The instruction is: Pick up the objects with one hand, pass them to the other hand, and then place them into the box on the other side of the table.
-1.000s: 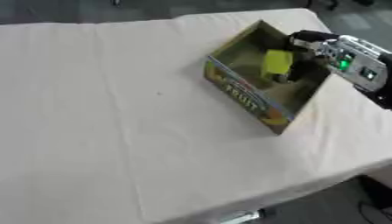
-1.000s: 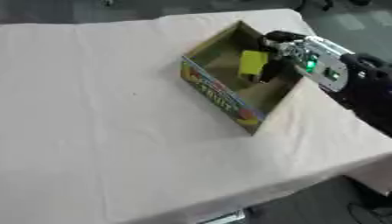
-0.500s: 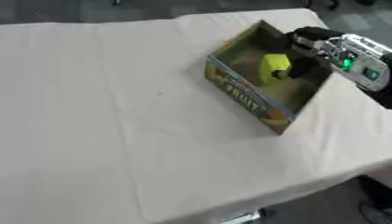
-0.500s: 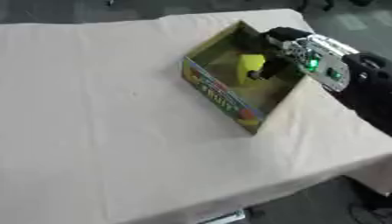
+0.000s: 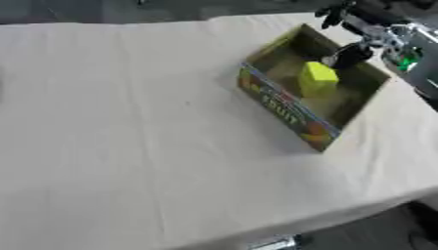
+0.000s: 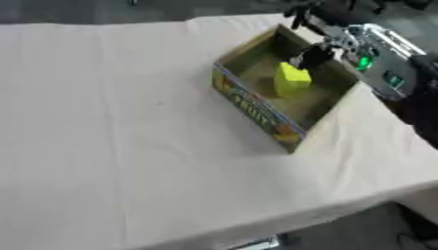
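Observation:
An open cardboard box (image 5: 280, 103) with a colourful fruit print on its front wall stands at the far right of the table. A yellow block (image 5: 318, 79) stands upright inside it, on the box floor. My right hand (image 5: 366, 30) hovers over the box's far right corner, just behind and above the block. Its fingers are spread, with the thumb (image 6: 310, 56) pointing down close to the block's top; I cannot tell whether it touches. The black forearm with green lights (image 6: 383, 49) comes in from the upper right. My left hand shows in neither view.
A cream cloth (image 5: 128, 146) covers the whole table. The table's front edge (image 5: 256, 229) runs along the bottom, and its right edge lies just beyond the box. Dark floor shows past both edges.
The yellow block has gone down from my right hand's grasp onto the box floor. The hand has let go, spread its fingers and lifted back towards the far right.

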You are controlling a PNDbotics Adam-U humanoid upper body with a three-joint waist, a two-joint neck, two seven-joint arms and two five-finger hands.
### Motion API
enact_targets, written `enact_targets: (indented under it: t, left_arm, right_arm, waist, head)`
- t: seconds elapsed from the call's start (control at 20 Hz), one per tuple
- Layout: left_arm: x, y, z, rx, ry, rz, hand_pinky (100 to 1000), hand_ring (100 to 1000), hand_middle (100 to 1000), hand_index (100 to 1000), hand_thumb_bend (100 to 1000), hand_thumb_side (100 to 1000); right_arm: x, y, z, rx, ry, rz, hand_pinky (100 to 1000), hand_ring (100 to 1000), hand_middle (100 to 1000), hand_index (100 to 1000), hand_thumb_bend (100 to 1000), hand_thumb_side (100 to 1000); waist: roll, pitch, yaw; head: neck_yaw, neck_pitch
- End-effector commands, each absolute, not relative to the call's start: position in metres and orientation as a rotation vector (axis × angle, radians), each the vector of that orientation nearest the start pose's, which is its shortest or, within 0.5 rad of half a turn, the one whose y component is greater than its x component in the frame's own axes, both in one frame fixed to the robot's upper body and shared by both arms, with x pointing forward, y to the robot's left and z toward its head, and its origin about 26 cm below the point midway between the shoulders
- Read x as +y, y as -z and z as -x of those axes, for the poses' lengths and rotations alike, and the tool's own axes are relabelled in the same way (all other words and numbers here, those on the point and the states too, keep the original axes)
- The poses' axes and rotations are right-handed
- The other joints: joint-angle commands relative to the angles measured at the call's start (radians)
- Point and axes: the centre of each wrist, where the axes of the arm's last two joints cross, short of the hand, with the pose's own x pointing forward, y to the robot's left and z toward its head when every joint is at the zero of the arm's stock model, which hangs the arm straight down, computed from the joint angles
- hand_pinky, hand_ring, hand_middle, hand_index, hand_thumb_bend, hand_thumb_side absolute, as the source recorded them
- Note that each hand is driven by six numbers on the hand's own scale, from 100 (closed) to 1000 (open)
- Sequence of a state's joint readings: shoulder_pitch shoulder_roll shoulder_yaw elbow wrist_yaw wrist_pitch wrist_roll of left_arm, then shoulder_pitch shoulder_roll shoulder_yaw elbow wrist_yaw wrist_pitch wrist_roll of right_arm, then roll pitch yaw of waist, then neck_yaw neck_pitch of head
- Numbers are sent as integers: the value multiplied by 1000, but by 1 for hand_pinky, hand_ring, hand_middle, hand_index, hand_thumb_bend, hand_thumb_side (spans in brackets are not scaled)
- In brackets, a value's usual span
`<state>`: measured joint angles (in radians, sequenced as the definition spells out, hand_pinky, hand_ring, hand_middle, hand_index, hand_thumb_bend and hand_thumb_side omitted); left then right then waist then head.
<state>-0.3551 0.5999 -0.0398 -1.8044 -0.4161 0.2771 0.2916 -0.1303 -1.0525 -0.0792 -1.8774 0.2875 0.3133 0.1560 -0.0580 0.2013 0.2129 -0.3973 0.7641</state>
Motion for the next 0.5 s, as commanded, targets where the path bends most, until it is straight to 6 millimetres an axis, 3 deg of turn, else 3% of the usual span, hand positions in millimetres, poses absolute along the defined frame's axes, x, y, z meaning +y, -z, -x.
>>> enact_targets:
  t: [0.05, 0.2, 0.4, 0.5]
  left_arm:
    - [318, -215, -324, -1927, 407, -1168, 614, 688, 690, 800, 124, 503]
    - [325, -215, -323, -1904, 391, -1203, 612, 686, 689, 800, 122, 498]
    - [334, -216, -323, -1874, 383, -1234, 615, 688, 695, 805, 127, 487]
    - [337, -218, -324, -1863, 384, -1253, 614, 685, 694, 816, 127, 484]
  right_arm:
    - [-375, -282, -268, -1625, -891, 1048, 838, 682, 543, 879, 100, 316]
    - [-369, -284, -269, -1762, -789, 940, 870, 708, 533, 822, 100, 559]
    - [-358, -285, -274, -1897, -668, 767, 916, 750, 577, 837, 100, 574]
    - [-352, -286, -277, -1949, -612, 707, 913, 743, 584, 845, 100, 512]
  waist:
    - [9, 2, 4]
    - [12, 4, 12]
    - [16, 6, 24]
    - [17, 6, 30]
  head:
    - [57, 2]
    - [110, 0]
    - [152, -1]
    - [168, 1]
